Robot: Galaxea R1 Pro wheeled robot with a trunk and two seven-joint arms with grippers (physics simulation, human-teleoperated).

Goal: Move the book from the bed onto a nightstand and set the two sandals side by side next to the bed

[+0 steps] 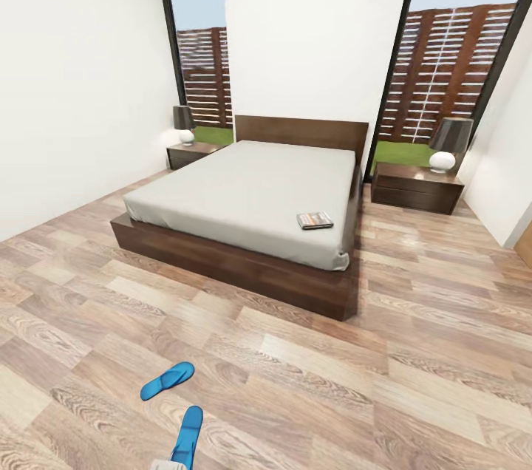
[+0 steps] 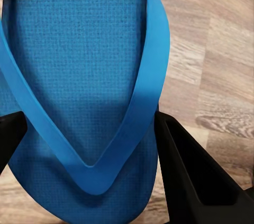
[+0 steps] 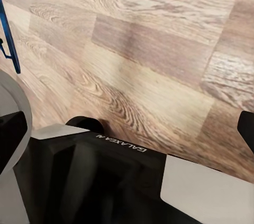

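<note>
We read "GALAXEA" on our base (image 3: 119,145); left gripper (image 2: 90,145) fingers straddle a sandal (image 2: 79,86) above open floor (image 1: 332,381); right fingers' state unclear.

Head camera high, facing bed (image 1: 244,196); wrists near floor (image 3: 159,49), left one at sandal (image 2: 79,102)

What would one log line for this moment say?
left gripper: around sandal | other sandal: floor | book: on bed

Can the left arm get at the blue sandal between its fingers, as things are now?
Yes. In the left wrist view the near sandal is held up off the wooden floor, with a finger of the left pincer at each side of it. Nothing lies between them. The fingers hold it.
</note>
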